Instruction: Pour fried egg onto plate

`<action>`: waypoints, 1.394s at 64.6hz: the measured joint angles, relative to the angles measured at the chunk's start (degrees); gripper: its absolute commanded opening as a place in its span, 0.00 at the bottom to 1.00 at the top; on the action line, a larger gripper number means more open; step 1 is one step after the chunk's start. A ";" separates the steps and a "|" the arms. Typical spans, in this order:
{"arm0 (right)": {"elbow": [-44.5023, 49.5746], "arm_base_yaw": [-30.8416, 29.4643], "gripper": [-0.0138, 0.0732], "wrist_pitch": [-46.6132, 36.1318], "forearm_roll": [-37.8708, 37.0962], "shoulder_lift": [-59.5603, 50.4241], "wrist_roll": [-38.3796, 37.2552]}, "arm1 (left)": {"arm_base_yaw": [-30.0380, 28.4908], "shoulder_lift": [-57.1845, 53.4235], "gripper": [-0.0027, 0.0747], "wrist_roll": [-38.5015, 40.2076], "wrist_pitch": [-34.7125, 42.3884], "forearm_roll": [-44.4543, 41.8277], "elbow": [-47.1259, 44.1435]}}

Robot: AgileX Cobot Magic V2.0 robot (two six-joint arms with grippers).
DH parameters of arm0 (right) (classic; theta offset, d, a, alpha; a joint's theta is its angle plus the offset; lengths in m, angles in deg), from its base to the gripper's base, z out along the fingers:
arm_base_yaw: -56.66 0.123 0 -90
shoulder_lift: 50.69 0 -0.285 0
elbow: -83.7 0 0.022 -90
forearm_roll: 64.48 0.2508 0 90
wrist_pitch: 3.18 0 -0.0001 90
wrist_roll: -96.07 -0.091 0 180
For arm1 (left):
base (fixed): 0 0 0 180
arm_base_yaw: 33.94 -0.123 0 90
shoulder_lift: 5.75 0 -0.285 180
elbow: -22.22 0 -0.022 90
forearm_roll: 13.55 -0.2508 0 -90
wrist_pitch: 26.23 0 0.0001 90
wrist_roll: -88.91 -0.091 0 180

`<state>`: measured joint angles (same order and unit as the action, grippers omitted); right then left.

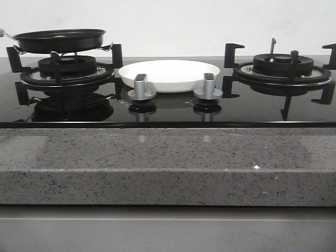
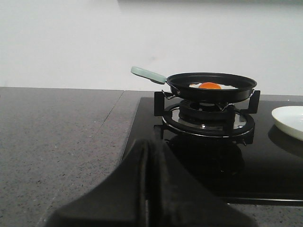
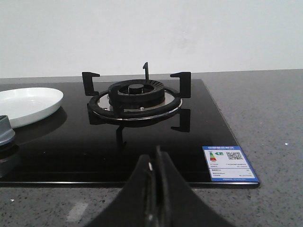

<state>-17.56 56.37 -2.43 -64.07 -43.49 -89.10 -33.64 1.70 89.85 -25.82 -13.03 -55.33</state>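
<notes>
Fried egg (image 2: 210, 86) in pan (image 2: 211, 88) on burner, well ahead of left gripper (image 2: 147, 156), both grippers pressed together, empty

Left hand (image 2: 147, 189) and right hand (image 3: 156, 189) closed, empty.

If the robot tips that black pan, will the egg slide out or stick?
The fried egg lies flat in the pan, so it would probably slide out whole. It looks thin and light, and may flop or fold as it lands on the plate.
</notes>
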 measured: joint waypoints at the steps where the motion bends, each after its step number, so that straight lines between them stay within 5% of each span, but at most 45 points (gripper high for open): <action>1: 0.00 0.00 0.08 0.00 0.00 0.00 0.00 | 0.00 0.00 0.01 0.00 0.00 0.00 0.00; 90: -0.52 0.00 0.08 1.76 0.00 0.00 0.00 | 0.00 0.00 0.01 0.00 0.12 2.91 0.12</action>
<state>-18.08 56.37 -0.67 -64.07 -43.49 -89.10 -33.64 1.70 89.85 -25.70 -10.12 -55.22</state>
